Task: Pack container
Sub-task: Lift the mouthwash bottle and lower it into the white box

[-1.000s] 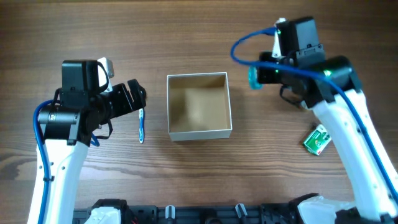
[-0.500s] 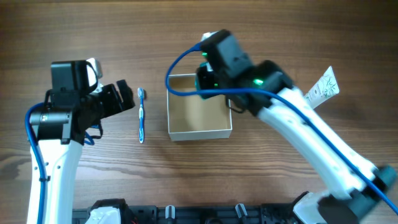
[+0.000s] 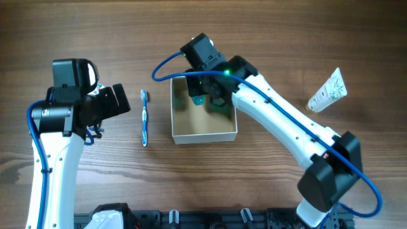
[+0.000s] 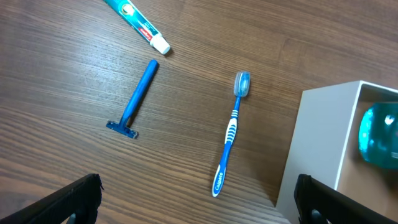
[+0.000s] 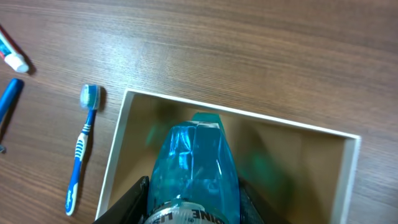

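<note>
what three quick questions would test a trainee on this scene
1. True or false: the toothbrush lies inside the container.
2. What does the right end effector hold? A comb; B teal bottle; C soap bar.
3. Fill in: the left end effector is ____, holding nothing.

Key: 1 false, it lies on the table beside the container; 2 B; 3 open.

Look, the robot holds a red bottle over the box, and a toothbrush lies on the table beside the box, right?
Not red: the bottle is see-through blue-green. The right wrist view shows it held over the box, with the toothbrush on the table beside it.
</note>
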### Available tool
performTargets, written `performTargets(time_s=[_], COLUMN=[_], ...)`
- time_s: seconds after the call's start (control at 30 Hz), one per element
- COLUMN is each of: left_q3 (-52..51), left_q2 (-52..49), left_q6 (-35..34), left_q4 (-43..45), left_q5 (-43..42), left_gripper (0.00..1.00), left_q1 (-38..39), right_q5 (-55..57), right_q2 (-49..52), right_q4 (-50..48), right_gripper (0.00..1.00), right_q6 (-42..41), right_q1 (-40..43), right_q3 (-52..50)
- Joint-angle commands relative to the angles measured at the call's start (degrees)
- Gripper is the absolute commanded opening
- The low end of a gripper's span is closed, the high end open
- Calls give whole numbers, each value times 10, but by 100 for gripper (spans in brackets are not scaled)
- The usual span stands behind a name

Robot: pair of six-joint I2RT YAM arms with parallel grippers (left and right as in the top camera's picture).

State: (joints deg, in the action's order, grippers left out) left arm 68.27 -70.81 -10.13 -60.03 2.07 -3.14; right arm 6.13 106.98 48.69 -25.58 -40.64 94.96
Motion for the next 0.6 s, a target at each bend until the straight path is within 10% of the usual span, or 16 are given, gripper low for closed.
performTargets(time_s=[0.0,0.57], left_q3=[11,11], left_q2=[-2,-2], left_q6=[10,7], left_q4=[-1,-5], left_q5=[15,-5], left_gripper=[100,100], left_q1=[-4,-4], right_q5=[10,14], right_q2=[18,77], right_q4=[-21,-54], right_gripper=[4,10], right_q6=[-38,-27], right_q1=[-10,-17], right_q3=[11,11])
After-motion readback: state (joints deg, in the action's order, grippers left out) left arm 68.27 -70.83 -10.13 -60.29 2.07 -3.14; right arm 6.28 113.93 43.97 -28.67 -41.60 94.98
